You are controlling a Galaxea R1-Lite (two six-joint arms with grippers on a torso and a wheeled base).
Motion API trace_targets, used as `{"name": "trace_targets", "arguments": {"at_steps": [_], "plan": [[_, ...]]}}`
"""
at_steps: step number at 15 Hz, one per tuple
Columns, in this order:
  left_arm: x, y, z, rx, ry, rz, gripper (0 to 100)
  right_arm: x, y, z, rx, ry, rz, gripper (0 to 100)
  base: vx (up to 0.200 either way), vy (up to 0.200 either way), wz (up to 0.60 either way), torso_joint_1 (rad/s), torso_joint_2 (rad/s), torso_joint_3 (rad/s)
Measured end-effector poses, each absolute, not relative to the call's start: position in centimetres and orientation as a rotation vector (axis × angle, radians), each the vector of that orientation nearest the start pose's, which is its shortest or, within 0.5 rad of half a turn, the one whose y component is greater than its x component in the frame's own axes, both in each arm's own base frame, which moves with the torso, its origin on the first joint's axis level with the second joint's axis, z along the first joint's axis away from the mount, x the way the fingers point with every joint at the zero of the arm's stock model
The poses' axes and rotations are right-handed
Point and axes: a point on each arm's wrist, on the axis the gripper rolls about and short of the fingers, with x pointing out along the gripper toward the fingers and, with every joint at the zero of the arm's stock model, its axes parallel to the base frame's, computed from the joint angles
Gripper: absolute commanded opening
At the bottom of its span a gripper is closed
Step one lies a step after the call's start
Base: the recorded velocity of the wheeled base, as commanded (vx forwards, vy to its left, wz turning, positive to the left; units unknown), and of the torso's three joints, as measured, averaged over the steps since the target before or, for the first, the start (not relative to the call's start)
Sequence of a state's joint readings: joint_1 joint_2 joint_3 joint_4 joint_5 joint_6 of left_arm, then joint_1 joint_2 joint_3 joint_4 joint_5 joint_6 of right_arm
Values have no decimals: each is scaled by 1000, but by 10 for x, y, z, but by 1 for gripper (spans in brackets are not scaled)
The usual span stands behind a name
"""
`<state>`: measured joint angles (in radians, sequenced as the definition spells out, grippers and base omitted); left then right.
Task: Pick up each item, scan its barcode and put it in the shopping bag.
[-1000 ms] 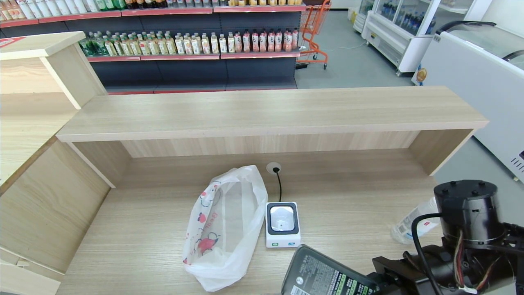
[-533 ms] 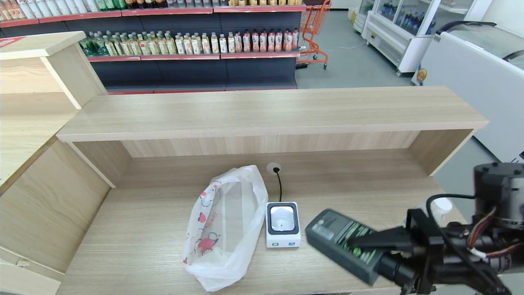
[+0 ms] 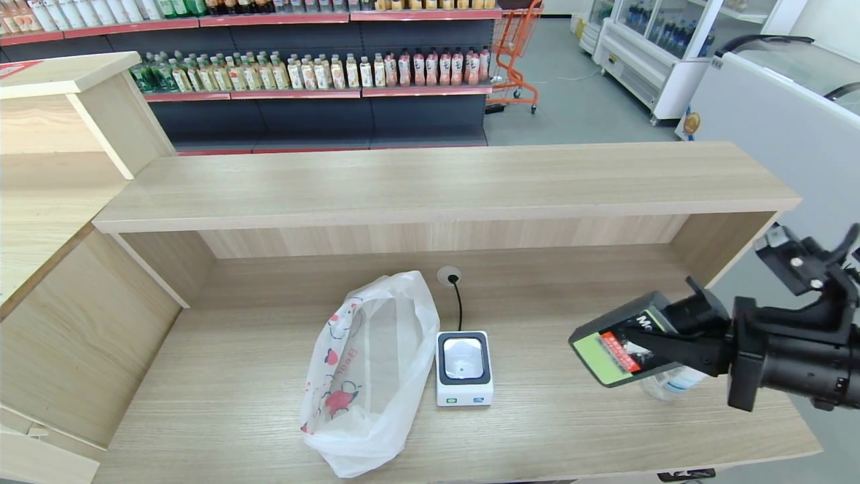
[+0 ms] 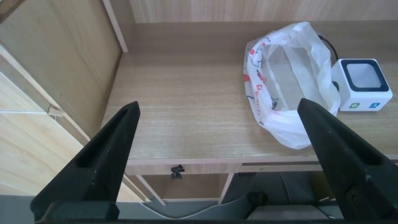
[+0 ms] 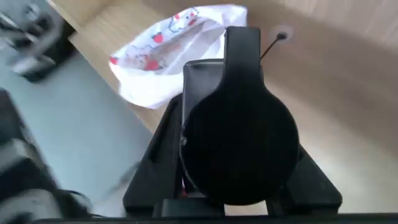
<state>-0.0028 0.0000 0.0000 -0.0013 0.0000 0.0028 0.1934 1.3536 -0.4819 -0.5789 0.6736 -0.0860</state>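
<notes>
Head view: the right gripper grips a dark box in the air, at 3 o'clock from the scanner. I think it is not scanned yet. The shopping bag, at 9 o'clock from the scanner, looks empty. A clear bottle waits. The box's green and red label is too small to read.

Left wrist view: the left gripper is spread wide, holding nothing.

Right wrist view: the box sits between the fingers.

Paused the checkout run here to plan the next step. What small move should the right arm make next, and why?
Probably shift the package left until it hangs over the scanner. The right gripper is shut on it above the right end of the counter, well clear of the scanner, so no scan looks possible yet; the shopping bag lies beyond the scanner, for afterwards.
</notes>
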Motion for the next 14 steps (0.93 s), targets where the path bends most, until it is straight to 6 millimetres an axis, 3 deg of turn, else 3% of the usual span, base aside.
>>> {"name": "trace_targets", "arguments": {"at_steps": [3, 8, 14], "plan": [[-23, 0, 76, 3, -1, -3, 100, 221, 74, 158, 153, 444, 893, 0, 0, 0, 0, 0, 0, 0], [-23, 0, 76, 3, -1, -3, 100, 281, 109, 124, 186, 572, 924, 0, 0, 0, 0, 0, 0, 0], [-23, 0, 76, 3, -1, -3, 100, 317, 133, 95, 176, 624, 946, 0, 0, 0, 0, 0, 0, 0]]}}
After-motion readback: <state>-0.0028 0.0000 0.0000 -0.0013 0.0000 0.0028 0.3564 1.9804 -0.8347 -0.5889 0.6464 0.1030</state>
